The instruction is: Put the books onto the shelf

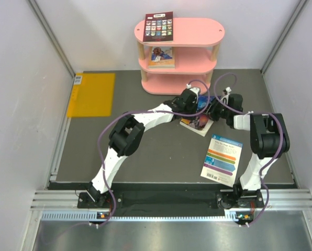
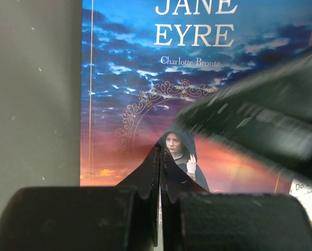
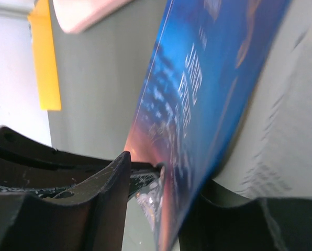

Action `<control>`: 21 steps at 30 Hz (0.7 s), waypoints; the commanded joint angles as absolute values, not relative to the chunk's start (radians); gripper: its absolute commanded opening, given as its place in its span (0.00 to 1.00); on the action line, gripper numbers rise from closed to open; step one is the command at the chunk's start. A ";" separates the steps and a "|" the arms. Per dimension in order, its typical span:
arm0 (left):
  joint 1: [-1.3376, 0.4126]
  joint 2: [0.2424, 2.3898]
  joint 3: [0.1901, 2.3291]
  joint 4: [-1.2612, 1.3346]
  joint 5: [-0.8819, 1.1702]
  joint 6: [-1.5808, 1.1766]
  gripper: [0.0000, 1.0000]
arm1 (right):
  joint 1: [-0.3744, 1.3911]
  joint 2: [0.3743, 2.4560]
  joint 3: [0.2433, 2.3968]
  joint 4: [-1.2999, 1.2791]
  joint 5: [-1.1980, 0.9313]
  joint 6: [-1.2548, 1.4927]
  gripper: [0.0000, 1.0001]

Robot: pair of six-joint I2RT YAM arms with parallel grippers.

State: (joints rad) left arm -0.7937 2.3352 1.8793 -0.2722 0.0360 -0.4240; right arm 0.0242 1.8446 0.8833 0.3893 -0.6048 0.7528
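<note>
The blue book [image 2: 145, 78] lies on the mat just before the shelf [image 1: 180, 32], its cover lifted between the right gripper's [image 3: 161, 209] part-open fingers. The left gripper [image 2: 159, 183], shut and empty, hovers over the cover. A red book [image 1: 159, 26] lies on the top tier, a striped book [image 1: 223, 158] on the mat near the right arm

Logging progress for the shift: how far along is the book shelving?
Done: the dark red book lies on the shelf top and another book on the middle tier. In hand: nothing yet; the right gripper is part open around the blue book's cover. Left: that one and the striped book.
</note>
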 commanded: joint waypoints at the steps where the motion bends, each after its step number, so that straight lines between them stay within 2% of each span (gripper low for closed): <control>1: -0.793 2.399 1.875 -0.416 0.009 -0.387 0.00 | 0.054 1.838 0.894 0.330 -0.615 0.747 0.37; 10: -0.792 2.393 1.861 -0.428 0.009 -0.368 0.00 | 0.054 1.769 0.807 0.288 -0.597 0.735 0.36; 13: -0.792 2.376 1.858 -0.463 -0.069 -0.365 0.01 | 0.054 1.790 0.805 0.291 -0.603 0.730 0.27; 14: -0.784 2.366 1.853 -0.486 -0.086 -0.362 0.02 | 0.054 1.793 0.804 0.298 -0.606 0.730 0.21; 15: -0.779 2.352 1.829 -0.489 -0.100 -0.362 0.23 | 0.055 1.799 0.802 0.310 -0.607 0.732 0.17; 16: -0.773 2.314 1.809 -0.486 -0.116 -0.362 0.38 | 0.055 1.802 0.799 0.313 -0.612 0.730 0.12; 17: -0.759 2.290 1.784 -0.463 -0.123 -0.364 0.60 | 0.055 1.805 0.798 0.319 -0.617 0.729 0.03; 18: -0.753 2.239 1.732 -0.453 -0.132 -0.367 0.80 | 0.055 1.812 0.798 0.322 -0.623 0.729 0.00; 19: -0.746 2.212 1.708 -0.445 -0.133 -0.371 0.92 | 0.055 1.813 0.796 0.325 -0.624 0.729 0.00; 20: -0.727 2.186 1.683 -0.436 -0.135 -0.371 0.99 | 0.054 1.816 0.796 0.333 -0.630 0.727 0.00; 21: -0.718 2.137 1.642 -0.428 -0.135 -0.374 0.99 | 0.055 1.819 0.796 0.336 -0.643 0.729 0.00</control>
